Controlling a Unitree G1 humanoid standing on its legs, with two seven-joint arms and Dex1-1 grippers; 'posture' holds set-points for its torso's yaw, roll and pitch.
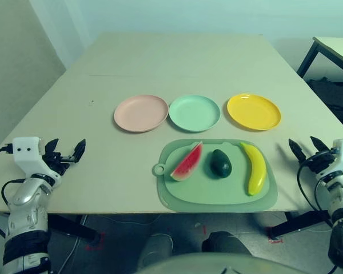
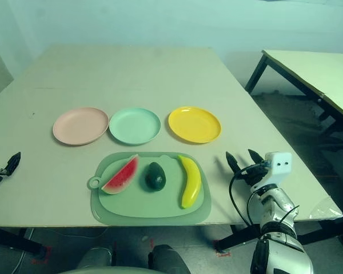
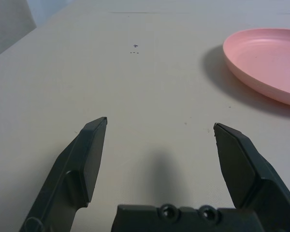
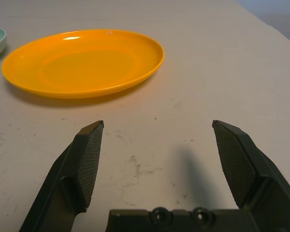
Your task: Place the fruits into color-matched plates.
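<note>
- At the table's (image 1: 74, 114) near edge, we are holding our left end effector (image 1: 66, 151) and right end effector (image 1: 308, 147) spread wide, gripping and touching nothing.
- Between them, the watermelon wedge (image 1: 187, 162), avocado (image 1: 220, 163) and banana (image 1: 255, 168) are lying side by side on the green cutting mat (image 1: 217, 191).
- Just beyond the mat, the pink plate (image 1: 141, 112), mint green plate (image 1: 194, 112) and yellow plate (image 1: 253, 111) are sitting in a row.
</note>
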